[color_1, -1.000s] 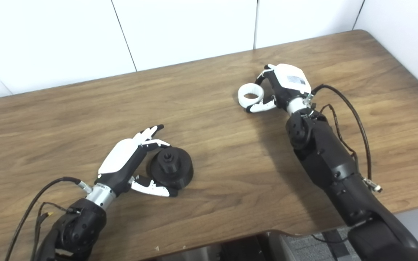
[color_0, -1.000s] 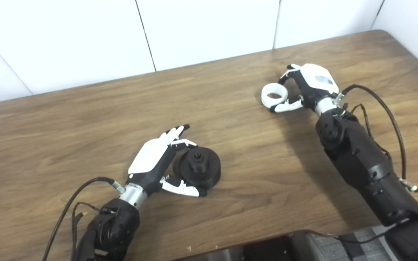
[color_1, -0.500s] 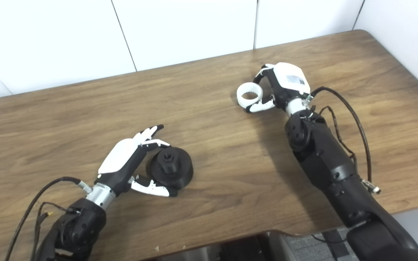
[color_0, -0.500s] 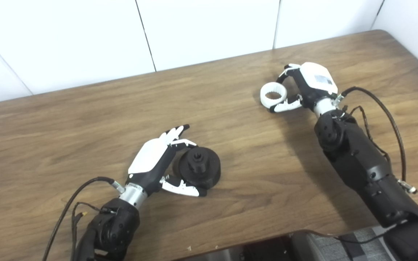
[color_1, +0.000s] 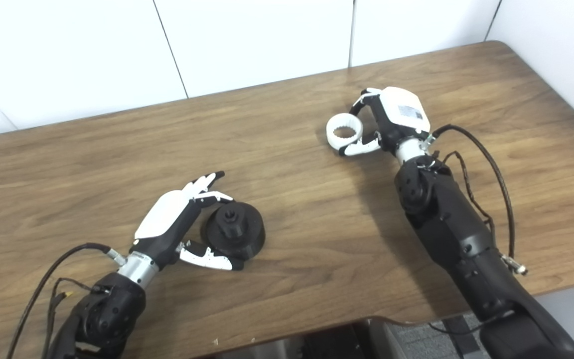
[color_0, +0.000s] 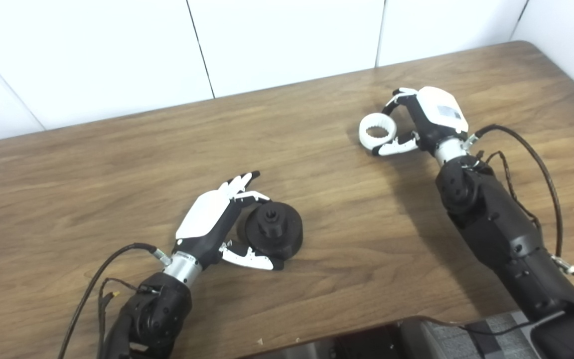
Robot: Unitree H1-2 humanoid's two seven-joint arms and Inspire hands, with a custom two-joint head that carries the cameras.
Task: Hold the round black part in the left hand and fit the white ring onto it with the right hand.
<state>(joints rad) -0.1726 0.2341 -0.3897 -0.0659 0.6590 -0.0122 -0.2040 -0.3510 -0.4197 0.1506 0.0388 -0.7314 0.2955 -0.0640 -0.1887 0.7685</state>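
Note:
The round black part (color_0: 273, 230) lies flat on the wooden table (color_0: 117, 164), its small hub facing up. My left hand (color_0: 212, 214) is cupped against its left side, open: the thumb runs along the part's near edge, one finger curls onto its far edge, and the others point straight out. At the far right, my right hand (color_0: 426, 119) is shut on the white ring (color_0: 377, 132), pinching it between a finger on the far side and the thumb on the near side. The ring's toothed inner face shows. It sits at or just above the table surface.
White wall panels (color_0: 287, 40) rise behind the table's far edge. The table's right corner (color_0: 531, 47) is near the right hand. Loose cables (color_0: 541, 169) loop off both forearms. A grey seat (color_0: 446, 339) shows below the table's front edge.
The right hand with the ring has shifted slightly and tilted, so the ring's toothed inside now shows. The left hand and the black part have not moved.

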